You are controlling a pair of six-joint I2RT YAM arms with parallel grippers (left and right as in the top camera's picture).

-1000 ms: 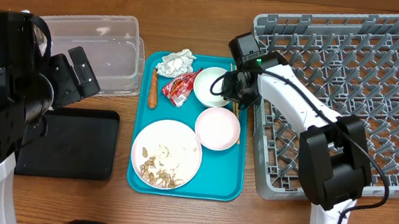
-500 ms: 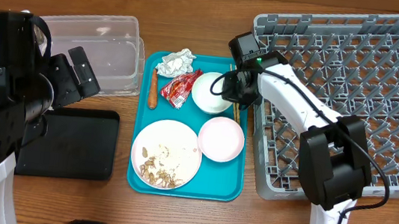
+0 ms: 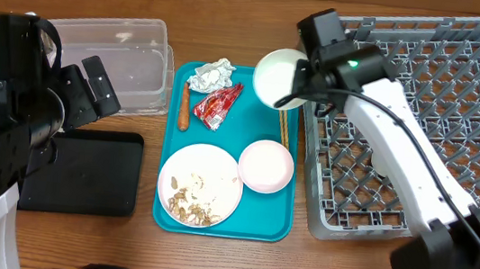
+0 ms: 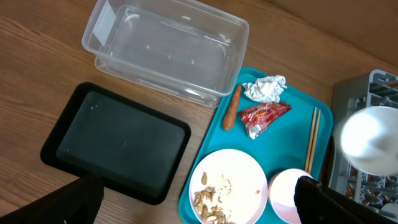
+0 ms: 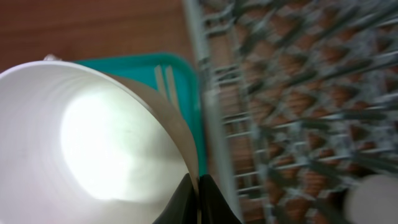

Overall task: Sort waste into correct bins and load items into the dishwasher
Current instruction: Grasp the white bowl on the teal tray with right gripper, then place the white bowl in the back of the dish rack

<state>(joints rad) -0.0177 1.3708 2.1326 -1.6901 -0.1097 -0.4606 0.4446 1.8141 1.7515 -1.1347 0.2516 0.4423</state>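
Right gripper is clamping the rim of 1 white bowl, holding it tilted above the teal tray corner, just beside the grey dish rack, with chopsticks lying on the tray below.

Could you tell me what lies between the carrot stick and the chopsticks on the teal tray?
The red snack wrapper, then bare tray; the left wrist view shows it best.

There are two bowls — a white bowl and a pinkish bowl — plus one plate, two chopsticks, one napkin, one red wrapper, one carrot stick, one clear tub, one black tray, one teal tray and one grey rack.
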